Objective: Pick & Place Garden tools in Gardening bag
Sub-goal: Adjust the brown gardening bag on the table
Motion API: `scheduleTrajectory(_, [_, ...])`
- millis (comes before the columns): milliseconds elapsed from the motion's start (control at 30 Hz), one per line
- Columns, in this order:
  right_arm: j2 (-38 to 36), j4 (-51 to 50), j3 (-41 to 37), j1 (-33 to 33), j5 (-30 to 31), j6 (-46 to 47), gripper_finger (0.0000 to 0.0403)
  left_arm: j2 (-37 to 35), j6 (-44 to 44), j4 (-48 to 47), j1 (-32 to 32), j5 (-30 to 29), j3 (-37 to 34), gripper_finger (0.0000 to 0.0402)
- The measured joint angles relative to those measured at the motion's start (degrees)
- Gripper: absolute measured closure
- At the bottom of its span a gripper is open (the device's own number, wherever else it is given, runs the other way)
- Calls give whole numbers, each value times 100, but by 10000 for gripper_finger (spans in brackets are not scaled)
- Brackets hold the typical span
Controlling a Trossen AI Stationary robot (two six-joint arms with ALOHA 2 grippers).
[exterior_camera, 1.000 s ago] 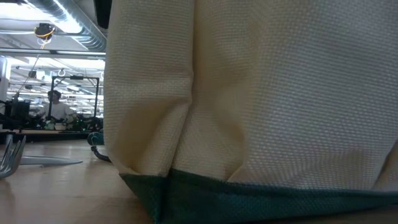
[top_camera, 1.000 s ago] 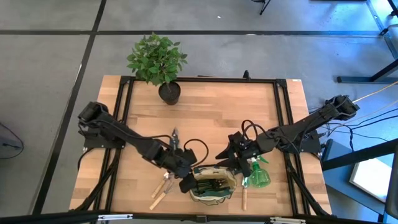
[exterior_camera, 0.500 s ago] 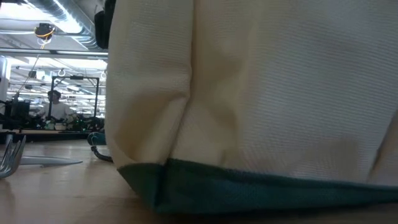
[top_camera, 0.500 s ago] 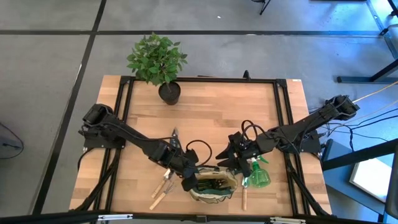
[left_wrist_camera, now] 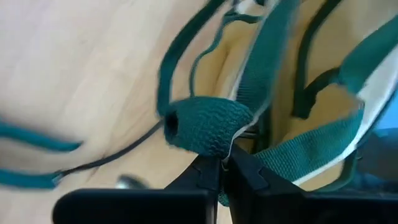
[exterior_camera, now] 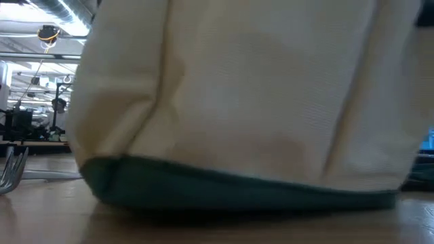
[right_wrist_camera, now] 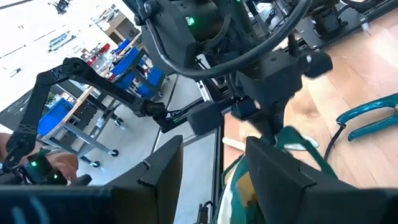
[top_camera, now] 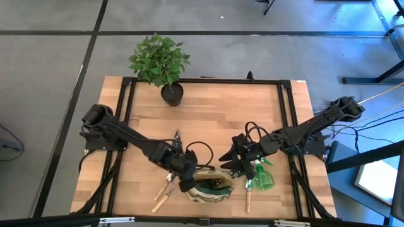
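The gardening bag [top_camera: 213, 187], tan with green trim, stands near the table's front edge and fills the low view [exterior_camera: 237, 102]. Dark tool handles show inside it. My left gripper [top_camera: 187, 184] is at the bag's left rim, shut on green webbing. My right gripper [top_camera: 228, 167] hovers open just beyond the bag's far right rim [right_wrist_camera: 249, 186], with nothing between its fingers. A green spray bottle [top_camera: 260, 180] lies to the right of the bag. Wooden-handled tools [top_camera: 164, 190] lie to its left, and another [top_camera: 247, 202] to its right. Pruners [top_camera: 177, 139] lie farther back. My left gripper pinches a bunched loop of the bag's green webbing [left_wrist_camera: 208, 124] at the left rim between its two fingertips [left_wrist_camera: 239, 167]. It comes slanting down from the table's far left. The bag's base stays on the table.
A leafy plant in a black pot [top_camera: 165, 69] stands at the far edge. Teal-handled snips [right_wrist_camera: 373, 115] lie on the wood behind the bag. A metal fork's tines [exterior_camera: 10, 169] show at the low view's left. The table's far middle is bare wood.
My left gripper has tipped further down and shut on the bag's webbing at its left rim. The bag has slid a little toward the table's left edge and its mouth has narrowed. My right gripper has kept still.
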Motion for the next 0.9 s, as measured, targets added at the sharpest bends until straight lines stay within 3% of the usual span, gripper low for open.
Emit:
scheduleTrajectory(167, [0,-24,1,1,1,-8,227,-81,65,-452,-9,15,0,394])
scheduleTrajectory(333, [4,-116,5,-1,17,8,227,-148,161,-16,-53,43,-4,361])
scheduleTrajectory(500, [4,-120,5,-1,17,10,227,-284,98,193,-62,-28,-4,307])
scheduleTrajectory(700, [4,-127,5,-1,14,10,227,-431,-106,295,-5,-33,-4,214])
scheduleTrajectory(900, [4,-183,5,1,-38,10,227,-849,-215,178,15,-579,-4,152])
